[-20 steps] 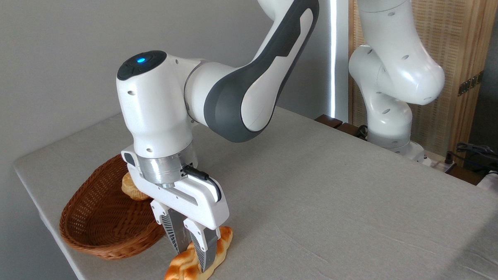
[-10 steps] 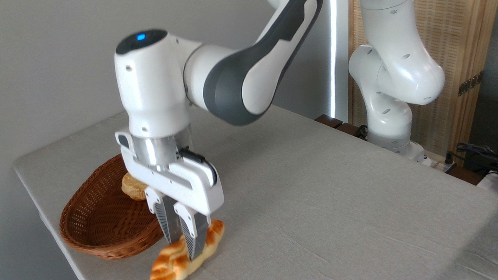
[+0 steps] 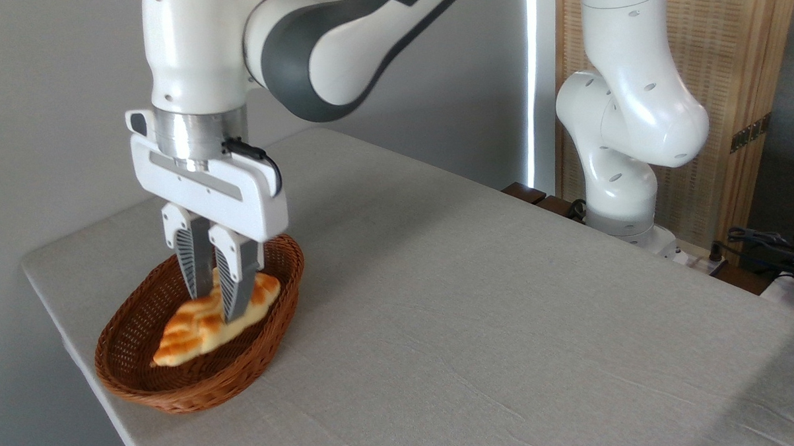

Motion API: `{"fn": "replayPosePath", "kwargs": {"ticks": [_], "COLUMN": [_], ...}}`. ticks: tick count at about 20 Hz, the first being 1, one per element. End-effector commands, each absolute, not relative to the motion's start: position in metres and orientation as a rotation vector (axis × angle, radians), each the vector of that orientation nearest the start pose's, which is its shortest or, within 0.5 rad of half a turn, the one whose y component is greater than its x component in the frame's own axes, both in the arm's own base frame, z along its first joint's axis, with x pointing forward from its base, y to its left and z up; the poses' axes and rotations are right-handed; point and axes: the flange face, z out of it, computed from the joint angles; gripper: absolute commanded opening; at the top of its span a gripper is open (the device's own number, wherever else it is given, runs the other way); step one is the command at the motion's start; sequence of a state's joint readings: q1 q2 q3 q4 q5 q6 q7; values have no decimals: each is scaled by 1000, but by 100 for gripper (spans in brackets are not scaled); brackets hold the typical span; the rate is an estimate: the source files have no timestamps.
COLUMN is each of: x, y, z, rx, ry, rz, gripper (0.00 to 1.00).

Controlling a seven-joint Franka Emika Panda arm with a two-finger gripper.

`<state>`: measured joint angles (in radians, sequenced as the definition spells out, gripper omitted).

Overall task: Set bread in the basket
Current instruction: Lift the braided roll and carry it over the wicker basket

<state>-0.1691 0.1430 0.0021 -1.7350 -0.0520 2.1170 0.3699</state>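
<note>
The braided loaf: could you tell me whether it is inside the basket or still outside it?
Over it, not released: the bread hangs within the basket rim's outline, clamped by the gripper. Touching the bottom: cannot tell.

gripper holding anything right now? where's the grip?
Yes. The gripper is shut on the braided bread, fingers clamping it across its width near the middle, toward its far end. The loaf is over the basket.

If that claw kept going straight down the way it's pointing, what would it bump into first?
The gripper points straight down, already shut on the braided loaf. Going lower, the loaf would likely press into the wicker basket floor first, though how far above it the loaf hangs is unclear.
</note>
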Motion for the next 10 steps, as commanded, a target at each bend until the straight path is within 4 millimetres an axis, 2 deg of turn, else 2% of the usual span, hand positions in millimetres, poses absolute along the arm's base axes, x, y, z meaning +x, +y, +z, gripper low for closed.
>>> {"fn": "replayPosePath", "kwargs": {"ticks": [1, 4, 5, 7, 8, 9, 10], "x": [620, 621, 622, 624, 627, 629, 630], "y": [-150, -176, -184, -199, -201, -201, -201], "z": [509, 482, 471, 459, 455, 454, 453], "rx": [-3098, -3149, -3166, -3188, -3200, -3212, -3217], "ry": [751, 677, 649, 613, 564, 514, 487], "rz": [-368, -304, -277, -297, -319, -332, -338], "gripper": [48, 49, 54, 58, 70, 90, 100]}}
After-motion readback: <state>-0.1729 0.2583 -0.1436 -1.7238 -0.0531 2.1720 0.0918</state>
